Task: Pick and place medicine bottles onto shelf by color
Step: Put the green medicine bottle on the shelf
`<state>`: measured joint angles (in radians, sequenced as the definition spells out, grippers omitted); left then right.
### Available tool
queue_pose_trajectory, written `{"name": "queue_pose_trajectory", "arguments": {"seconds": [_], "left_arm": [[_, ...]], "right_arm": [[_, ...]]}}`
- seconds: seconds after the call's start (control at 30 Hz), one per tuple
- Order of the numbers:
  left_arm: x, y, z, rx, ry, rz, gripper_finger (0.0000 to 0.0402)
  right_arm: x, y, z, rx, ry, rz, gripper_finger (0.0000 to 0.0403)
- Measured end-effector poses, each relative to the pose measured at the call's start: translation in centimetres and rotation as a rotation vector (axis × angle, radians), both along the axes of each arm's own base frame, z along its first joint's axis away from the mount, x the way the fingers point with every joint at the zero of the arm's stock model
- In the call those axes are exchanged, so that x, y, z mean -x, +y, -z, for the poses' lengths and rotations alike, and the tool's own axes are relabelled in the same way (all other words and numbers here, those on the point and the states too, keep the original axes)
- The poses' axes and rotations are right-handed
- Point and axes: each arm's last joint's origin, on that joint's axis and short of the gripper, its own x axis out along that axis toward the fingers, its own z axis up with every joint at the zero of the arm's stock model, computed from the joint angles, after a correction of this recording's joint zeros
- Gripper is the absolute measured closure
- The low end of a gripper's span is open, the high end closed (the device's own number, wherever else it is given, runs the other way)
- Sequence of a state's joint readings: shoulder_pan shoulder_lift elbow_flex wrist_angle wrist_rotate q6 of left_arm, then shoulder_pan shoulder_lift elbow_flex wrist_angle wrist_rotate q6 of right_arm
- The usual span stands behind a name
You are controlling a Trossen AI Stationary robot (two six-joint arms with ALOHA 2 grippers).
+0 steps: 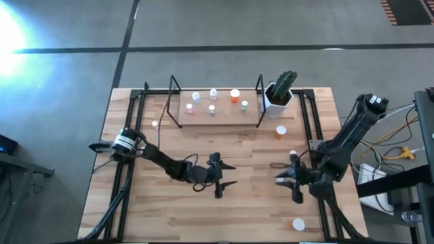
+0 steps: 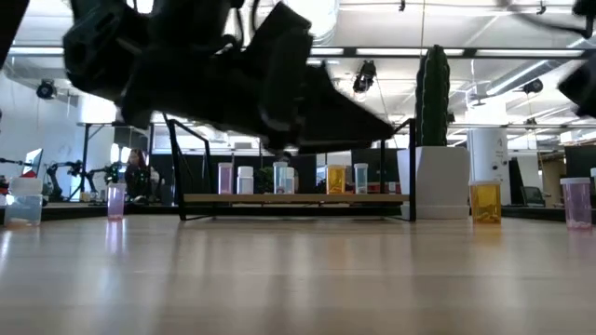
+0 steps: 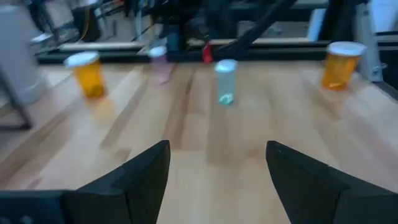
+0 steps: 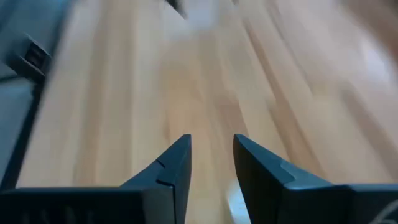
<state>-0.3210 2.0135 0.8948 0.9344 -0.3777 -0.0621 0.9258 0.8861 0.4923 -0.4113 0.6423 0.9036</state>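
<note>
The shelf (image 1: 218, 115) stands at the far middle of the table (image 1: 169, 210), with the white pot holding a cactus (image 1: 279, 91) just to its right. Six medicine bottles sit on the shelf board: a pink one (image 1: 189, 108) and a pale one (image 1: 196, 97) at the left, two more pale ones (image 1: 213, 93) (image 1: 211, 108) in the middle, an orange one (image 1: 234, 96) and a small greenish one (image 1: 244, 105) at the right. In the low view these stand in a row on the board (image 2: 279, 198), partly hidden behind the dark bulk of an arm (image 2: 223, 65) that fills the upper left of that view.

Loose bottles remain on the table: an orange one (image 1: 280, 131) near and right of the pot, a pink one (image 1: 293, 155) nearer on the right side, an orange one (image 1: 298, 224) at the near right edge, and a small one (image 1: 154, 124) left of the shelf.

The left end effector (image 1: 222, 174) hovers over the middle of the table, its fingers (image 3: 140, 171) spread wide and empty, pointing right toward the loose bottles, among them a blue-green one (image 3: 226, 82) straight ahead. The right end effector (image 1: 286, 181) is at the near right, just near of the pink bottle, its fingers (image 4: 177, 162) set at a narrow gap with a pale blue-green bottle on the table showing between them.
</note>
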Motion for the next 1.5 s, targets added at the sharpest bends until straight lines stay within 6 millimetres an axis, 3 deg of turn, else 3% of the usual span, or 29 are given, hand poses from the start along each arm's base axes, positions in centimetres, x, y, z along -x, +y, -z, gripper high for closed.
{"name": "queue_pose_trajectory", "arguments": {"seconds": [0.17,0.33,0.47,0.7,0.83,1.3,1.5], "left_arm": [[-1.5,-0.5,-0.9,-0.033,-0.042,0.028,0.0152],[-1.7,-0.6,-1.1,-0.051,-0.048,0.031,0.0152],[-1.6,-0.5,-1.1,-0.051,-0.044,0.029,0.0152],[-1.6,-0.4,-1.2,-0.049,-0.046,0.026,0.0152],[-1.6,-0.4,-1.2,-0.049,-0.044,0.027,0.0152],[-1.5,-0.3,-1.1,-0.052,-0.033,0.027,0.0152],[0.2,0.1,-2.0,-0.066,0.163,-0.055,0.0152]], "right_arm": [[1.8,-1.5,-0.5,-0.112,0.269,0.132,0.0312],[2.3,-1.5,1.2,-0.139,0.427,0.099,0.0318],[2.0,-1.1,2.5,-0.089,0.447,0.079,0.0298],[0.5,0.0,3.8,0.083,0.345,0.044,0.0228],[-0.1,0.7,4.5,0.14,0.366,0.052,0.0217],[-2.6,3.3,5.1,0.291,0.331,0.057,0.0294],[-5.6,3.9,4.7,0.294,0.195,0.012,0.0322]]}}
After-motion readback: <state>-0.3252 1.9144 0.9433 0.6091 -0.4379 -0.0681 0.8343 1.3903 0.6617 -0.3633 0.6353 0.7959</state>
